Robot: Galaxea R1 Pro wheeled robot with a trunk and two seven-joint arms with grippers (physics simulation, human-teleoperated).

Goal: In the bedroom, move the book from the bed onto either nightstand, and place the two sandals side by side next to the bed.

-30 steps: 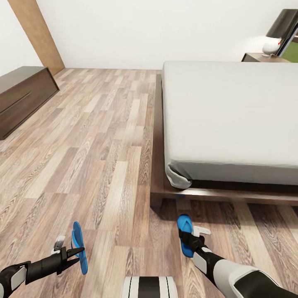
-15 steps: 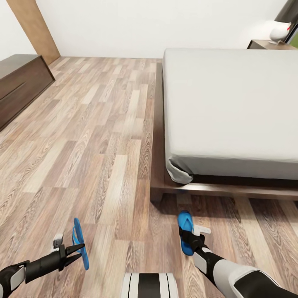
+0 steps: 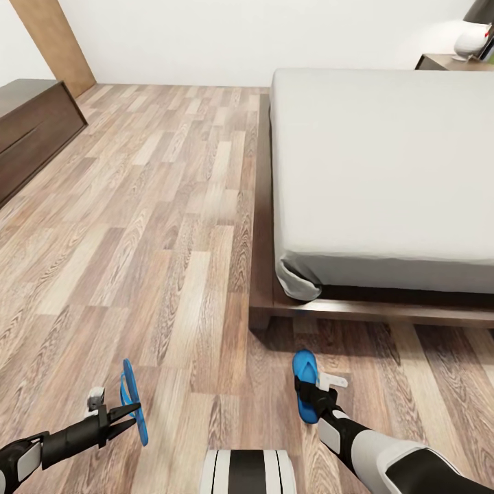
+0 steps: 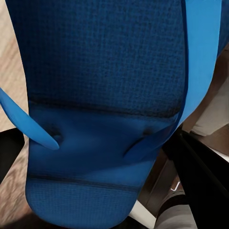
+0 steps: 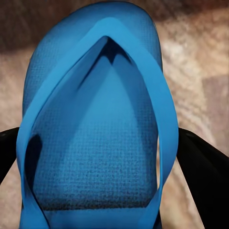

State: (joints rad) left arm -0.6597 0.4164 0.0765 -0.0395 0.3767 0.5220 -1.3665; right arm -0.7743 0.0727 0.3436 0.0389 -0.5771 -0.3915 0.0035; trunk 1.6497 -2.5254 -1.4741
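My left gripper (image 3: 123, 414) is shut on a bright blue sandal (image 3: 132, 402), held on edge above the wood floor at the lower left; its sole and straps (image 4: 109, 114) show close up between the dark fingers. My right gripper (image 3: 317, 396) is shut on the other blue sandal (image 3: 304, 383), held flat just off the floor in front of the bed's near corner; its strap and footbed (image 5: 95, 133) show between the dark fingers. The bed (image 3: 384, 171), with a pale mattress on a dark frame, lies ahead on the right. A nightstand (image 3: 446, 63) stands beyond the bed's far right. The book is out of view.
A long low dark dresser (image 3: 31, 130) stands by the left wall, with a brown door (image 3: 55, 41) behind it. A white lamp base (image 3: 473, 40) sits on the nightstand. Open plank floor (image 3: 158, 226) lies left of the bed. My base (image 3: 247, 473) shows at the bottom edge.
The whole view has tilted down and drawn nearer to the bed, so the camera moved. Both grippers keep their sandals in much the same pose.
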